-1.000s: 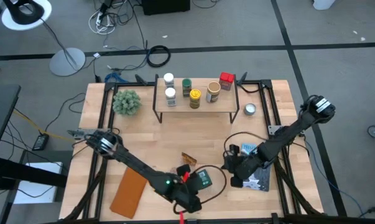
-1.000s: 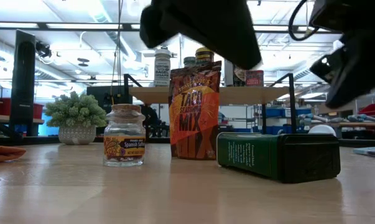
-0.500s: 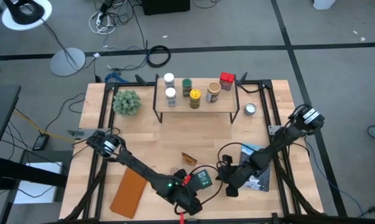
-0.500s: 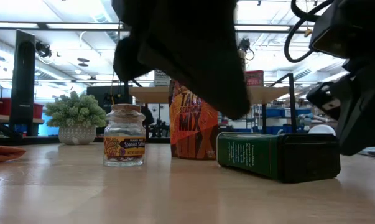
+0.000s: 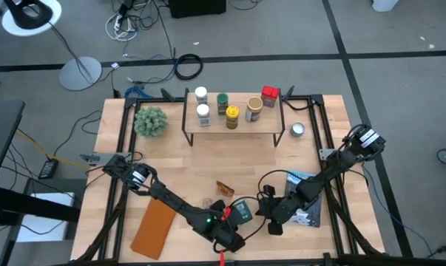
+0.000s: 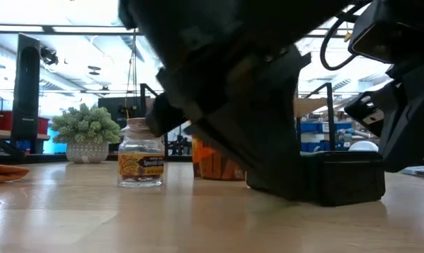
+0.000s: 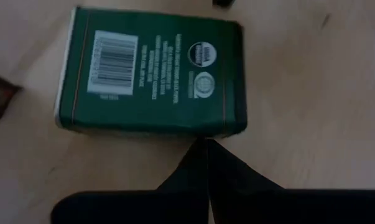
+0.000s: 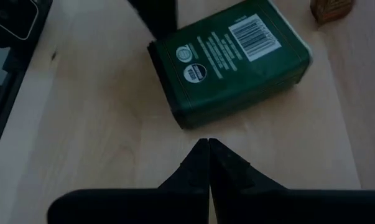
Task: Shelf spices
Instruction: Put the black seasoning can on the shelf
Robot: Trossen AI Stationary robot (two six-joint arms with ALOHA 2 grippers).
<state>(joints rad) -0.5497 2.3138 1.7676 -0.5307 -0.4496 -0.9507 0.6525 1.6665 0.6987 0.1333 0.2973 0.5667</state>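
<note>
We see a dark green tin (image 5: 242,212) lying flat on the table (image 5: 178,166) near its front edge, label side up. In the high view its long axis runs roughly front to back, tilted a little. The left gripper (image 5: 232,238) sits just left of the tin, its fingers (image 7: 203,163) pressed together, tips just short of the tin's long side. The right gripper (image 5: 271,216) is just right of the tin, fingers (image 8: 207,163) also together, holding nothing. A small jar (image 6: 140,152) and an orange packet (image 5: 223,187) stand left of and behind the tin. Six spices already stand on the shelf (image 5: 261,125) at the far side. A plant (image 5: 150,120) sits left of the shelf.
</note>
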